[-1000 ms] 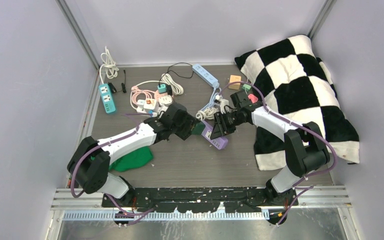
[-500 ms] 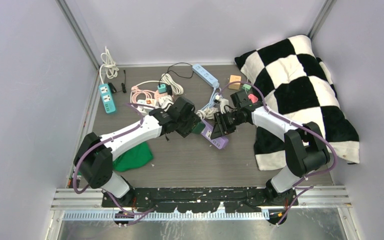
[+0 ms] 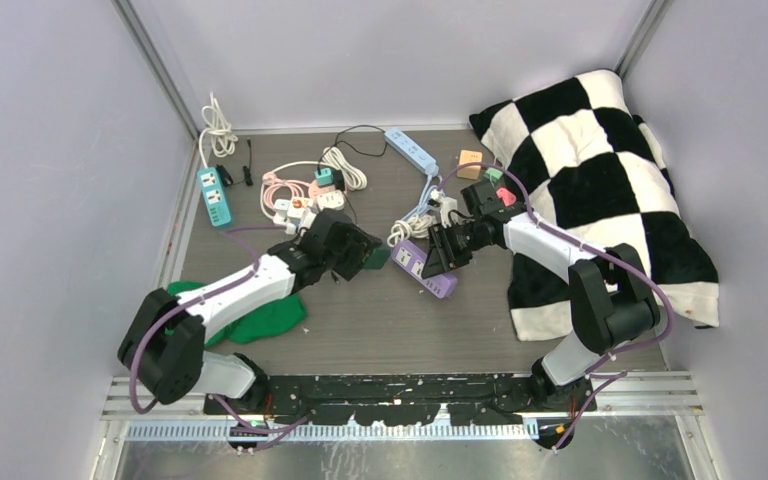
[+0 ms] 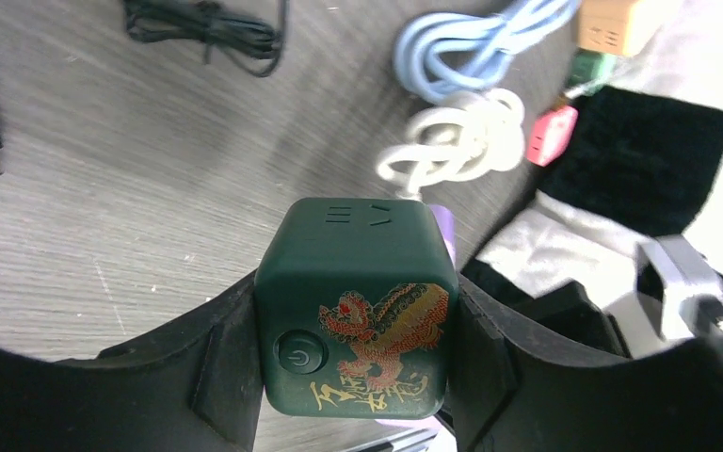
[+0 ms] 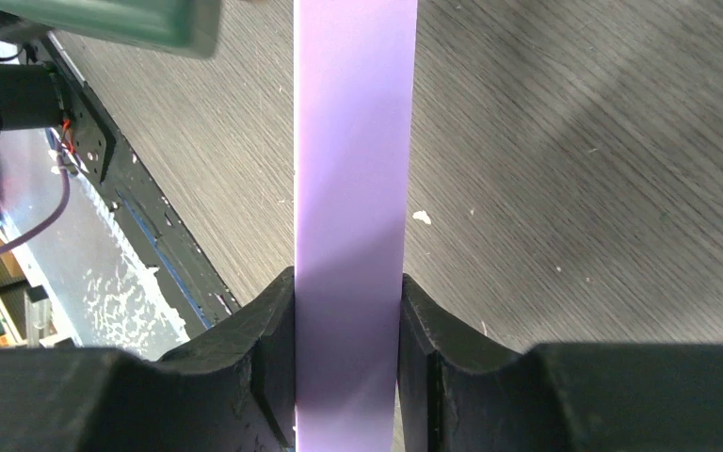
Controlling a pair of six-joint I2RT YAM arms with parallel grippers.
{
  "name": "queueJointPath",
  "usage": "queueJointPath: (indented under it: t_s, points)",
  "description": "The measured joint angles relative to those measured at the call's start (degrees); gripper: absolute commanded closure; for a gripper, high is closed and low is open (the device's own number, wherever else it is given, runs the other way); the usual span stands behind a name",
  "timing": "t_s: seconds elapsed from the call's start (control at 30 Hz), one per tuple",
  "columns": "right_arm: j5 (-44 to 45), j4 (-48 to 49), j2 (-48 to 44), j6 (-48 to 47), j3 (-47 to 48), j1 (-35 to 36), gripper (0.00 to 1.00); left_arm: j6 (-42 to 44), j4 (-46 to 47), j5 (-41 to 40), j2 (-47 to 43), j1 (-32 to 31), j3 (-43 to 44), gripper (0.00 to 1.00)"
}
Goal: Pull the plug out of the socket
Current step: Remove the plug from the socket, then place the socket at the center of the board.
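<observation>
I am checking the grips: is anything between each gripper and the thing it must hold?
Nothing visible. The left gripper grips the green plug directly, and the right gripper grips the purple socket strip directly.

Dark green cube plug [image 4: 356,311] apparently clear of lilac socket strip [image 5: 348,188].

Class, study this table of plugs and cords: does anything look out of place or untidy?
Yes. A big black-and-white checked cushion slumps over the table at its right edge, odd among electrical things. A green cloth lies crumpled under the left arm. Nothing looks spilled or broken.
</observation>
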Motion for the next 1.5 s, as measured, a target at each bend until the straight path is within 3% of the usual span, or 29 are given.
queueJointPath:
  t_s: [0.23, 0.43, 0.73, 0.87, 1.0, 1.07, 1.13, 1.23, 1.5]
  points:
    - [-1.31, -1.46, 0.00, -3.78, 0.00, -0.13, 0.99, 10.84, 9.73, 0.70, -10.29, 1.81, -2.54, 1.00]
    - [-2.43, -2.89, 0.00, -7.19, -0.07, -0.13, 0.90, 19.06, 23.54, 5.88, -15.58, 4.35, -10.05, 1.00]
    - [-4.52, -2.32, 5.40, -7.67, 0.00, -0.13, 0.83, 24.50, 26.82, 12.57, -16.68, 5.05, -11.85, 1.00]
    - [-5.25, -2.82, 9.64, -7.65, 1.31, -0.13, 0.67, 24.74, 27.85, 14.03, -17.49, 5.05, -12.63, 1.00]
    - [-5.35, -3.96, 11.37, -8.07, 3.89, -0.13, 0.61, 24.68, 27.85, 14.84, -17.81, 5.05, -14.05, 1.00]
    - [-4.61, -4.48, 11.47, -8.37, 4.74, -0.13, 0.66, 24.55, 27.85, 15.06, -17.90, 5.05, -14.84, 1.00]
    - [-4.04, -5.14, 11.54, -8.66, 5.25, -0.48, 0.78, 24.46, 27.85, 15.23, -18.05, 5.05, -15.45, 1.00]
    - [-4.20, -6.23, 11.87, -9.33, 5.77, -2.03, 0.89, 24.37, 27.80, 15.28, -18.40, 5.05, -15.93, 1.00]
    - [-4.72, -10.67, 11.80, -14.95, 6.49, -9.84, 0.99, 25.68, 26.80, 15.23, -20.79, 5.05, -16.02, 1.00]
